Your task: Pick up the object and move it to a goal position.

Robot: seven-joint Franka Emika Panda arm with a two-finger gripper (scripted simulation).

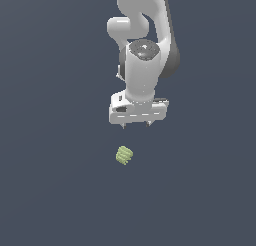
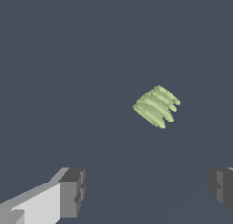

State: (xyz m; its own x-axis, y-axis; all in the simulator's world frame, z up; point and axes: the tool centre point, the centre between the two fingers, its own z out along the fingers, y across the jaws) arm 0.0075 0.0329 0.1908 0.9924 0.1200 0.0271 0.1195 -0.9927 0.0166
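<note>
Hand (image 1: 136, 124) wide open, gripping nothing, dark fingertips (image 2: 73, 191) well apart. Pale green ribbed chunk (image 1: 124, 155) on the counter (image 1: 50, 190), below the hand, untouched.

Flat slate-blue ground (image 1: 50, 190) (even light)

A bare simulated scene: flat, featureless dark grey-blue ground (image 1: 50, 190) all around.

No text, label, brand, number or sign can be read anywhere.
</note>
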